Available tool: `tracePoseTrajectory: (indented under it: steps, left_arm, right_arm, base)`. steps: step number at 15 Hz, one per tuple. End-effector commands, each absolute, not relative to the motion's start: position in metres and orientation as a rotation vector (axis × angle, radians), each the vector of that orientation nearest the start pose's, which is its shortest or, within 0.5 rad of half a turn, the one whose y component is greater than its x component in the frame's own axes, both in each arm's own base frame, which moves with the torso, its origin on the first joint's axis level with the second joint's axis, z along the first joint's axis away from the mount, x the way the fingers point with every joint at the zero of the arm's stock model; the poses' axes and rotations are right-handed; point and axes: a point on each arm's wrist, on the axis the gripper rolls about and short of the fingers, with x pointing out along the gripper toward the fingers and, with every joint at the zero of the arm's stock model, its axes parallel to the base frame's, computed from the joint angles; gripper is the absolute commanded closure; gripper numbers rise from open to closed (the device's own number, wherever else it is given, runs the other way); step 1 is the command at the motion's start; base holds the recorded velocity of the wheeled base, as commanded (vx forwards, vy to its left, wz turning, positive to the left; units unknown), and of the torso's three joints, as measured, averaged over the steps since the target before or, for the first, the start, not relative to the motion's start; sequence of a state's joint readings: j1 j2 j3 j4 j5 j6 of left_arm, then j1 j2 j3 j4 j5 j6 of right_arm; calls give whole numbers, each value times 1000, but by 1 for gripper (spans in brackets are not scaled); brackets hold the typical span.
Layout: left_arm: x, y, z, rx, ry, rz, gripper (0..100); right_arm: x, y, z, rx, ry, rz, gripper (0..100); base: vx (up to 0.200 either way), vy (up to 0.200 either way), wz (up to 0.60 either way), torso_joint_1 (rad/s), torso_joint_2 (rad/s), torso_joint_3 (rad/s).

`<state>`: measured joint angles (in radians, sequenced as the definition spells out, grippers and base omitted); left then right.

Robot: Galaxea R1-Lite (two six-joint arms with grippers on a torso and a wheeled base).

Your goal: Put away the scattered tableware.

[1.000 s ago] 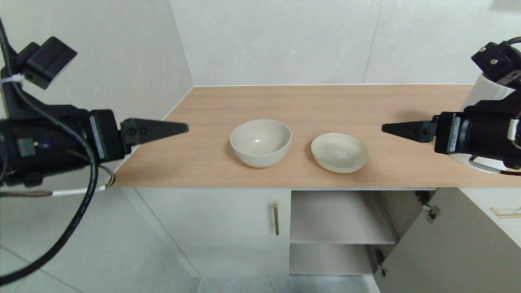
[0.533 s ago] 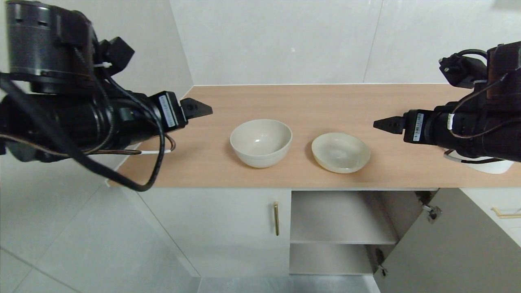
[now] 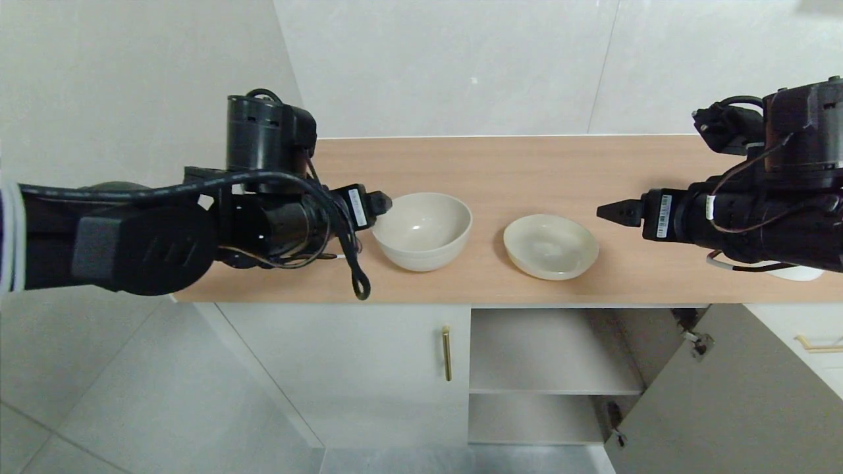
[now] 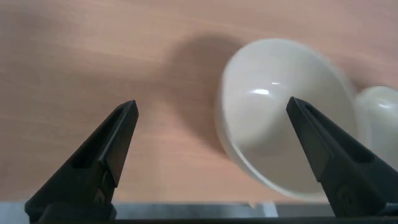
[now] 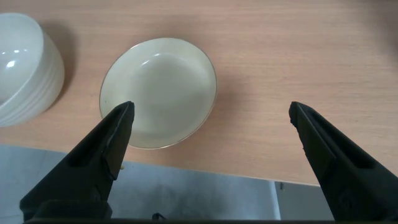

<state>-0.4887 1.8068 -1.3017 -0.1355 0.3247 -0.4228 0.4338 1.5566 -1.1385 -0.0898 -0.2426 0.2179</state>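
Observation:
A deep cream bowl (image 3: pixel 422 230) stands upright on the wooden counter (image 3: pixel 500 164), with a shallow cream dish (image 3: pixel 550 247) just to its right. My left gripper (image 3: pixel 382 203) hovers at the bowl's left rim; the left wrist view shows it open (image 4: pixel 212 101), with the bowl (image 4: pixel 283 118) partly between its fingers and the dish (image 4: pixel 379 106) beyond. My right gripper (image 3: pixel 602 212) is just right of the dish, a little above the counter. It is open (image 5: pixel 211 106), with the dish (image 5: pixel 158 93) below the gap and the bowl (image 5: pixel 25 62) farther off.
Below the counter the right cabinet compartment (image 3: pixel 546 355) is open, showing bare shelves, its door (image 3: pixel 724 395) swung out to the right. The left door carries a gold handle (image 3: pixel 446 352). A white object (image 3: pixel 793 271) sits behind my right arm. A wall bounds the counter's left end.
My left arm has swung in from the far left to the bowl's left rim. My right gripper has crept a little left towards the dish. Bowl and dish have not moved.

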Motion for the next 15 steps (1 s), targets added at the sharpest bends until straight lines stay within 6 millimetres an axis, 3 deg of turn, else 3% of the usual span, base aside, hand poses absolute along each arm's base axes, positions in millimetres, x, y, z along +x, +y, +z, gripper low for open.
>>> tracePoseTrajectory:
  steps: [1, 6, 7, 14, 15]
  left_arm:
    - [327, -170, 216, -248, 414, -84, 0]
    - [332, -173, 212, -245, 417, -80, 0]
    - [332, -173, 212, -245, 418, -82, 100]
    - [331, -177, 211, -243, 421, -90, 100]
    - [307, -175, 236, -263, 366, -120, 100]
  right_arm:
    - [259, 114, 265, 106, 330, 155, 0]
    - [259, 114, 264, 106, 333, 153, 0]
    - [259, 114, 264, 107, 332, 153, 0]
    - [257, 113, 265, 106, 329, 154, 0]
    - [257, 113, 266, 106, 329, 154, 0]
  base:
    - [0, 0, 0, 0, 0, 0]
    - [0, 0, 0, 0, 0, 0]
    - [0, 0, 0, 0, 0, 0]
    - [0, 0, 0, 0, 0, 0]
    - [0, 0, 0, 0, 0, 0]
